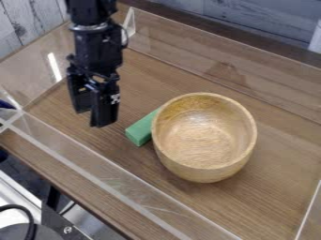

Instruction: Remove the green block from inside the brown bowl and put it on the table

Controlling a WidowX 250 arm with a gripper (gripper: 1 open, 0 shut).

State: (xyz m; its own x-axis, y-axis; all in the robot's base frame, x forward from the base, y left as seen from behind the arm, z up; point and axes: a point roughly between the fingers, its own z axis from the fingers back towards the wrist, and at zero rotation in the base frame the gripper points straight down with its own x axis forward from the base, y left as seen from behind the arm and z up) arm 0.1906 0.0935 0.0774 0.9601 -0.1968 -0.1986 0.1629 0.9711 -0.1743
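Hanging over the table (251, 66) just left of the bowl (205, 137), our gripper (99, 114) points almost straight down with its dark fingers spread and nothing between them. We see only bare wood grain in the gap, so we judge the release done.

Beside the bowl, the block (139, 130) lies on the table, just outside the bowl's left wall. It looks to be touching or nearly touching that wall, though we cannot tell which from this angle. It sits flat rather than propped, as far as we can make out. Inside the bowl we see nothing but its pale grain.

From the bowl outward, the clear acrylic wall (75, 164) runs along the near edge, well apart from the block.

To finish this step well, we think we should lift straight up from where we are, away from the bowl, keeping the fingers spread so no fingertip drags the block. Swinging toward the bowl while low risks nudging the block or knocking the bowl itself.
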